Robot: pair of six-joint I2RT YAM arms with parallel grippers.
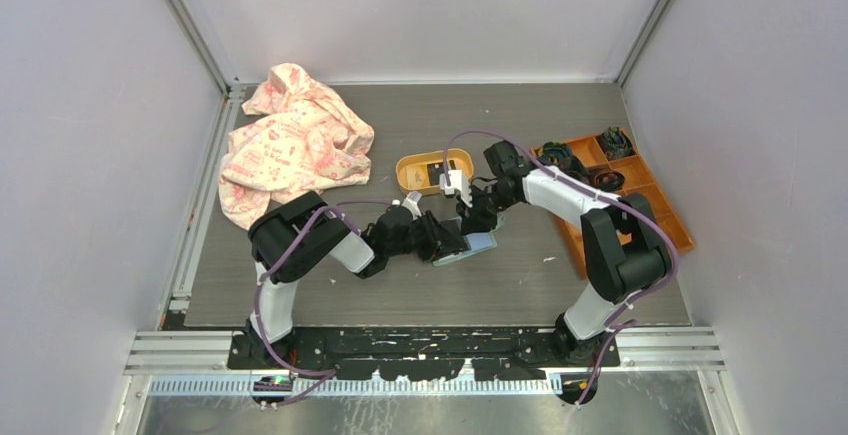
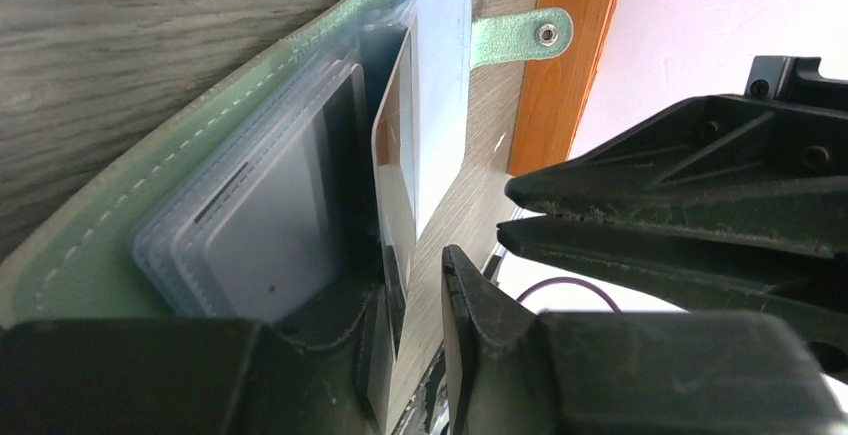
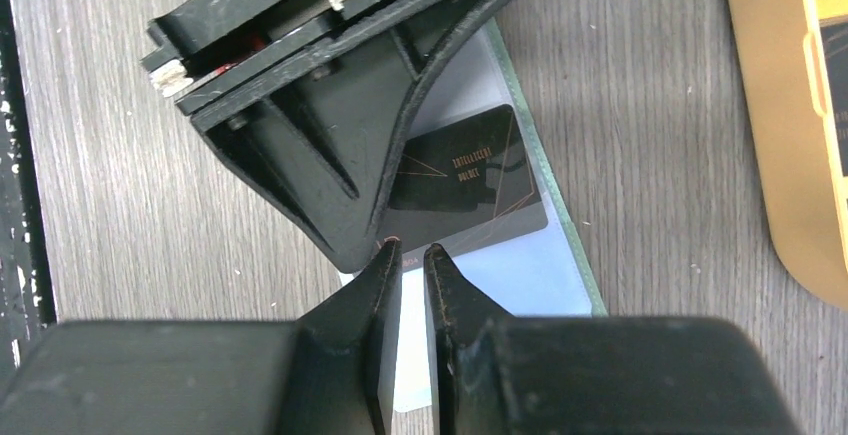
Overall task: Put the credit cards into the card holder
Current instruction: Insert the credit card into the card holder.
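Observation:
The sage-green card holder (image 1: 483,243) lies open on the table, clear slots up. It shows in the left wrist view (image 2: 120,225) and the right wrist view (image 3: 520,275). A black card with gold lettering (image 3: 470,180) sits partly in a slot. In the left wrist view this card (image 2: 397,205) is seen edge-on. My left gripper (image 2: 415,275) is open; the card's edge rests by its left finger, with a gap to the right finger. My right gripper (image 3: 412,247) hovers over the holder beside the left one. Its jaws stand a narrow gap apart and are empty. Another dark card (image 1: 436,172) lies in the yellow tray.
The yellow-orange oval tray (image 1: 412,167) stands just behind the grippers. The orange compartment box (image 1: 650,205) with dark items is at the right. A pink patterned cloth (image 1: 290,140) is heaped at the back left. The holder's snap strap (image 2: 520,37) points toward the box.

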